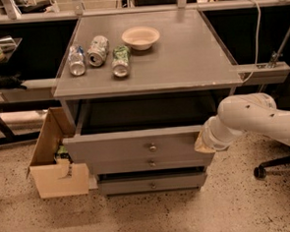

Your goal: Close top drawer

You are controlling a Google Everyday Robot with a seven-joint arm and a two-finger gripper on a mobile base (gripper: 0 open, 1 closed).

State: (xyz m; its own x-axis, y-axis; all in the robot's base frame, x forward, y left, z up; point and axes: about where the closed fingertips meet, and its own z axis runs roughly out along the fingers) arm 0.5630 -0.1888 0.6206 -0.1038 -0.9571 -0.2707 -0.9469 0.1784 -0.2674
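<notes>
**Grey drawer open, contact point far off centre**

Grey wood pulled well out of the cabinet: the top drawer shows its dark inside beneath the surface. The end effector sits against the right end of the front panel, well apart from the centre knob. Whether it is apart or together I cannot tell, since the wrist of the white arm hides it.

A push from that corner would likely skew the drawer in its runners and jam it. The contact might also slip off the panel's right edge. If the drawer slams, the three cans lying on their sides could roll, and the bowl could shift.

A cardboard box stands just beside the drawer's left end, and a chair base is near the arm. Neither appears to block the drawer's way in. The lower drawer fronts sit beneath.
</notes>
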